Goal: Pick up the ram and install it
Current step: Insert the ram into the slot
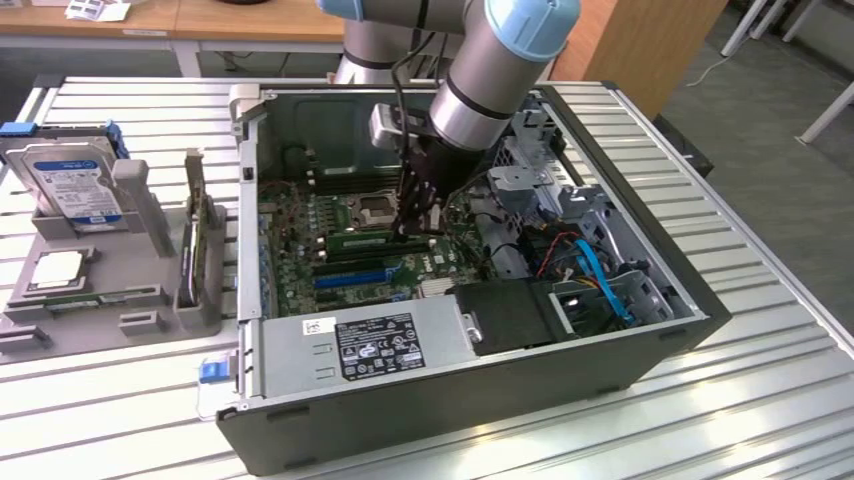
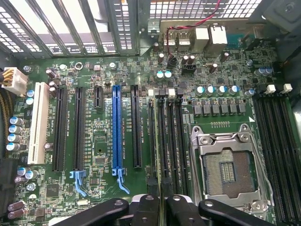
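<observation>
The ram [image 1: 360, 241] was seen along the memory slots [image 2: 170, 141], close by the gripper [image 2: 162, 209], and the jaws were closed. Pressed out of line, it might be jammed or cracked.

Case [image 1: 687, 300]: lay open on its side on the slatted table [image 1: 761, 400].
Power supply [image 1: 358, 350]: sat along the case's near edge, label up.
Hard drive [image 1: 67, 180]: stood upright in a grey holder [image 1: 80, 300], at the exterior view's left.
Blue slot [image 2: 116, 127]: ran between black slots.
CPU socket [image 2: 228, 172]: held no chip.
</observation>
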`<state>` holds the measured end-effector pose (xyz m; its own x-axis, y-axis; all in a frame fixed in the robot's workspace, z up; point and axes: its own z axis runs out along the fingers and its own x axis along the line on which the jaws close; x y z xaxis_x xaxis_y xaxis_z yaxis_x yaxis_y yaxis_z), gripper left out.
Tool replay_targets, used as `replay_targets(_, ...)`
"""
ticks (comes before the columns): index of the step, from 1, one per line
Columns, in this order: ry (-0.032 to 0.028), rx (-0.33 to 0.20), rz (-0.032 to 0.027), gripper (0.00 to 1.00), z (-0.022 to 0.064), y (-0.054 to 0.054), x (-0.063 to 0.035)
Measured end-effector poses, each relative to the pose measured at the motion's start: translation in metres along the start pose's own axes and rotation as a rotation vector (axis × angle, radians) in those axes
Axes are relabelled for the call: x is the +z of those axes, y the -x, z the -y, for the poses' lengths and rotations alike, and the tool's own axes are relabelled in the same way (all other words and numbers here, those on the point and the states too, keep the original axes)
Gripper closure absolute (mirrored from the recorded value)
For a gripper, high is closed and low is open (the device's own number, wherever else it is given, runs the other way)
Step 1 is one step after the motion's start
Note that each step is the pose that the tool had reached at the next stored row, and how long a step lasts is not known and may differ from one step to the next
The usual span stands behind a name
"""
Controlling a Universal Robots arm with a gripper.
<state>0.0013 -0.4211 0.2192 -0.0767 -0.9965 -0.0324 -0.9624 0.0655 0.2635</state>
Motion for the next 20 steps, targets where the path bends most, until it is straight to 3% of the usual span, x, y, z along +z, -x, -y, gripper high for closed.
replay_targets(20,0.0001,-0.005,-0.0014,0.86,0.0019,0.0000,0.0017)
